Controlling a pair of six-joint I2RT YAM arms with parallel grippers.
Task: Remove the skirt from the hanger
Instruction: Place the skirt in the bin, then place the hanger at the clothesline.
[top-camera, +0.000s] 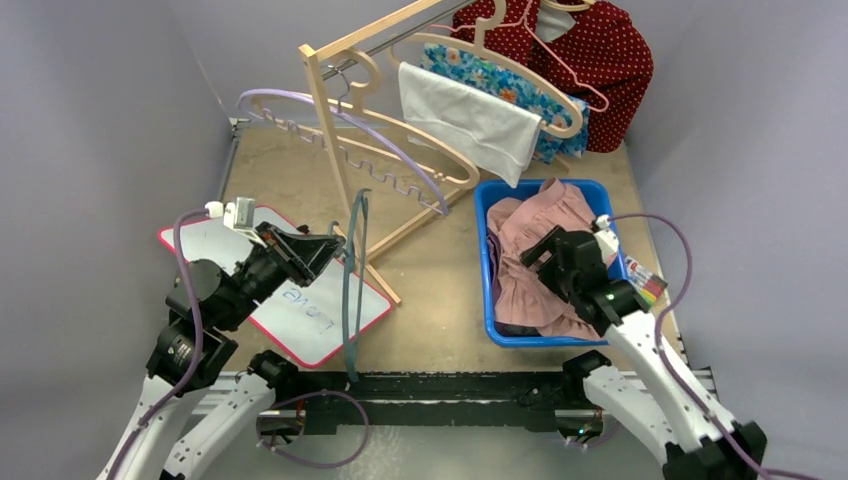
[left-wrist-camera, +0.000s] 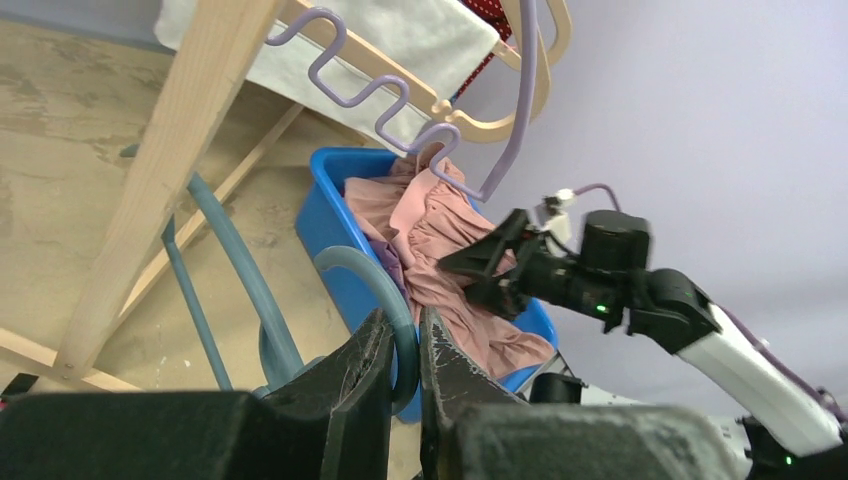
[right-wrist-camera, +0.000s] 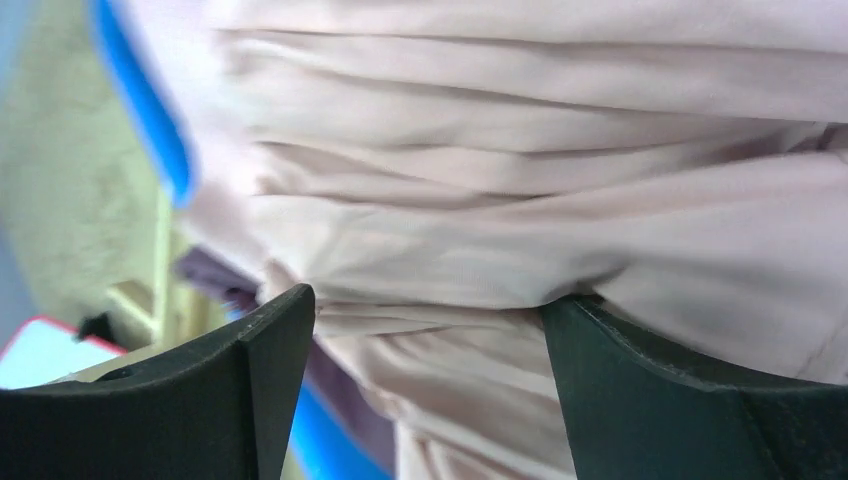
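Pale grey-lilac walls close in a tan tabletop (top-camera: 430, 300), with a wooden rack (top-camera: 325, 120) filling the upper middle of the top view. A lilac hanger (top-camera: 390, 140) with a wavy bar, a white cloth (top-camera: 470, 120), a floral garment (top-camera: 500, 80) and a red dotted garment (top-camera: 590, 50) hang on the rack.

At right of centre sits a blue bin (top-camera: 483, 290), and the pink skirt (top-camera: 530, 225) lies crumpled inside it, spilling towards the bin's lower edge. The right end effector (top-camera: 535, 258) is over the bin, right at the fabric. In its own wrist view the right end effector (right-wrist-camera: 430, 330) has its dark fingers (right-wrist-camera: 270, 360) set wide apart, with folds of the skirt (right-wrist-camera: 550, 220) filling the gap between them and a strip of the bin (right-wrist-camera: 150, 130) at upper left.

At lower left a red-edged whiteboard (top-camera: 320, 320) lies flat on the tabletop. Over its right edge the left end effector (top-camera: 330, 245) grips a teal hanger (top-camera: 347, 300), which stands nearly upright and bare, well apart from the skirt. In the left wrist view the left end effector (left-wrist-camera: 405, 330) is clamped tight on the curved tube of the teal hanger (left-wrist-camera: 250, 280). Beyond it are the bin (left-wrist-camera: 330, 210), the skirt (left-wrist-camera: 440, 230) and the right end effector (left-wrist-camera: 480, 265).
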